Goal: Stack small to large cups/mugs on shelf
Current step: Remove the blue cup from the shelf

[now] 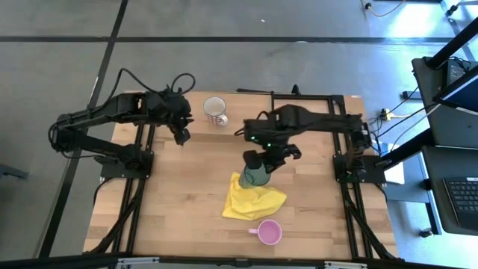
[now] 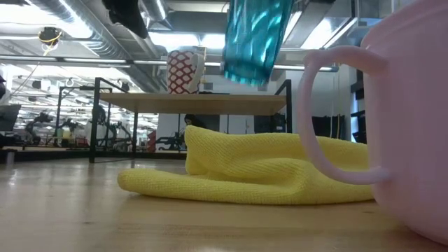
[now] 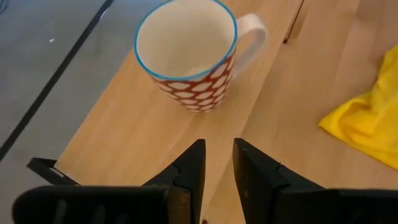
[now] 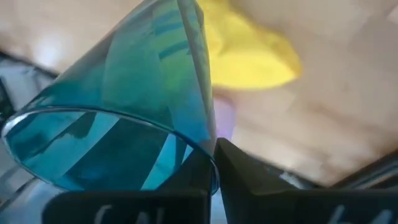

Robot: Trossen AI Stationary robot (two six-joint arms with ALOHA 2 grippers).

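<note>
The right gripper (image 1: 259,163) pinches the teal tumbler (image 2: 255,38) by its rim, lifted clear above the yellow cloth (image 2: 252,168) — long axis near vertical, slightly tilted. The left gripper (image 3: 217,168) — fingers narrowly parted — hovers near the patterned mug (image 3: 189,53) standing upright on the shelf (image 2: 210,102).

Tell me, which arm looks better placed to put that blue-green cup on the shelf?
The right. Its gripper holds the teal tumbler up over the yellow cloth. The left gripper is empty, by the patterned mug on the shelf.
</note>
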